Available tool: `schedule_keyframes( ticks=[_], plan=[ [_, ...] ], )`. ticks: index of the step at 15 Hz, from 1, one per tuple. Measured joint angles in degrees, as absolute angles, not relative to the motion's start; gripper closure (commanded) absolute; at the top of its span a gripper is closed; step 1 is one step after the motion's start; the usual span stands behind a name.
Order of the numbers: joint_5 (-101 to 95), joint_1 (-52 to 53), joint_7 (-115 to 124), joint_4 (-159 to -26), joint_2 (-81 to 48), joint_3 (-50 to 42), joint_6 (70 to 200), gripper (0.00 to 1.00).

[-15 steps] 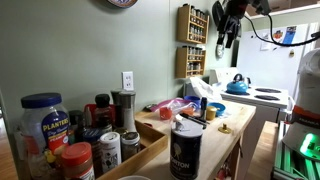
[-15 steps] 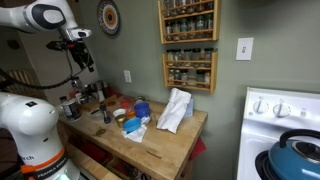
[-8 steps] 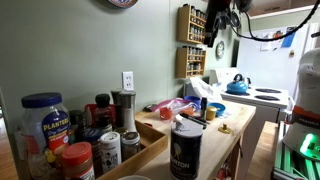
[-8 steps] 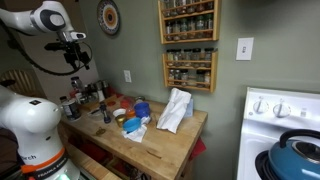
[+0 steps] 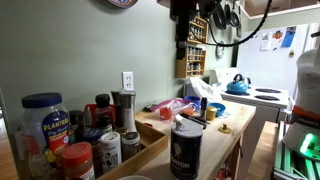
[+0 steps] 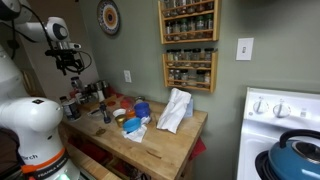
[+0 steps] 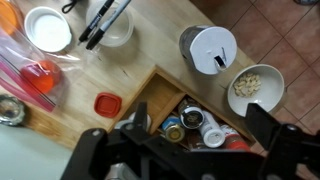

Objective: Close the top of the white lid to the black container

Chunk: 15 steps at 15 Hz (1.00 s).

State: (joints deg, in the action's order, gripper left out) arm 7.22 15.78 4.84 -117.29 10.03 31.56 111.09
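Observation:
The black container stands on the wooden counter, with pale lettering on its side. The white lid sits on top of it, and its flip section looks slightly raised. In the wrist view I see the white lid from above, with a dark opening near its edge. My gripper hangs high above the counter, well above and apart from the container. It is at the upper left in an exterior view. In the wrist view the gripper is open and empty, with its fingers wide apart over a tray of jars.
A wooden tray holds several spice jars. A bowl of nuts stands beside the container. A red cap, a white plate, a blue-lidded jar and a red-lidded jar share the counter. The stove and kettle are beyond.
The arm has swung along the counter from the stove end towards the tray of jars, with the gripper still open and high.

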Motion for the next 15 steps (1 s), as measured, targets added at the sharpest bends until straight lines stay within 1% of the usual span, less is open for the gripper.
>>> schedule_keyframes(
  ticks=[3, 7, 11, 12, 15],
  plan=[
    [5.3, 17.3, 4.3, -113.3, 3.8, 31.6, 110.7, 0.00],
    [5.1, 18.2, 3.5, -112.3, 2.8, 30.7, 110.6, 0.00],
    [1.3, 22.5, 2.9, -111.1, -0.2, 30.8, 110.9, 0.00],
    [0.2, 23.8, 2.9, -110.7, -1.3, 31.0, 110.9, 0.16],
    [-2.5, 27.3, 3.0, -109.4, -5.0, 31.5, 110.9, 0.42]
  ],
)
